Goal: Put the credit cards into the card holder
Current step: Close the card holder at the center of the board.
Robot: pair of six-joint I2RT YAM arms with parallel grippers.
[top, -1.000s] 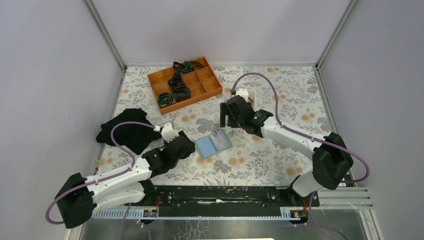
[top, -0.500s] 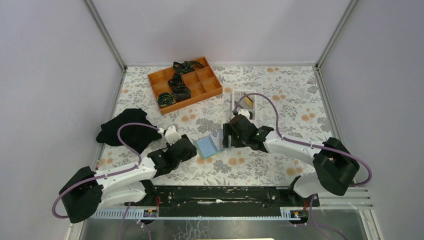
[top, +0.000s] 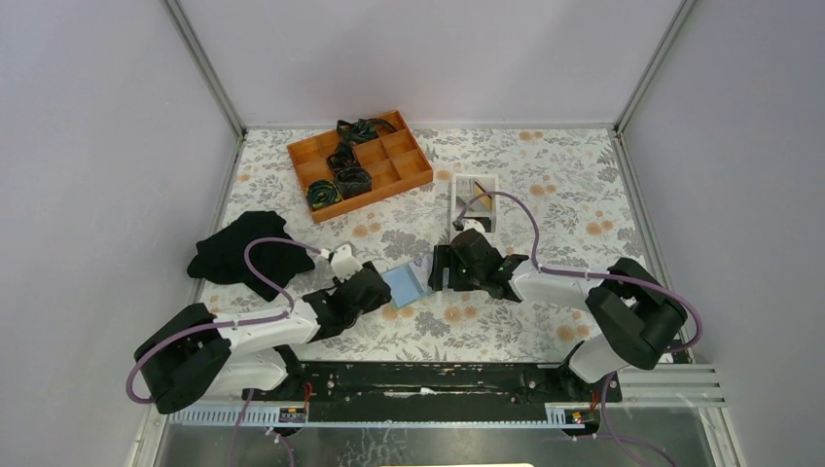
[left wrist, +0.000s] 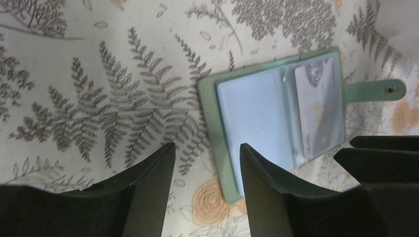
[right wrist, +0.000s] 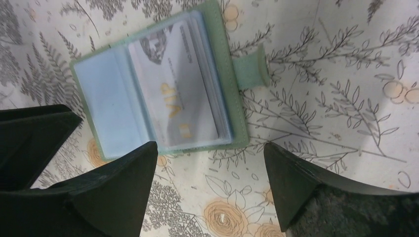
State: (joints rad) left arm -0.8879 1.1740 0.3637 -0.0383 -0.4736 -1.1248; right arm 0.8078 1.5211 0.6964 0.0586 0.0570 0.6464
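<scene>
Since soft sage grey-green rectangular card holder (top: 407, 285) lay opened flat on floral-patterned desk (top: 569, 185), clear sleeves faced up for loading.
- Grey-silver flat credit card (right wrist: 173, 98) sat in sleeve on snap-tab side; other sleeve plain light blue, card or backing unclear.
- Left end effector (left wrist: 205, 153) hovered at outer edge of holder's plain half, fingers apart, empty; probably posed to steady cover.
- Right end effector (right wrist: 211, 153) hung low over carded half, fingers apart, empty.
- White rectangular tray (top: 477, 178) stood behind right arm; contents unclear.

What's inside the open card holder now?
One gold-lettered grey-silver card, sleeved on the strap side of the card holder; the other sleeve looks empty. Any cards beneath it are hidden.
</scene>
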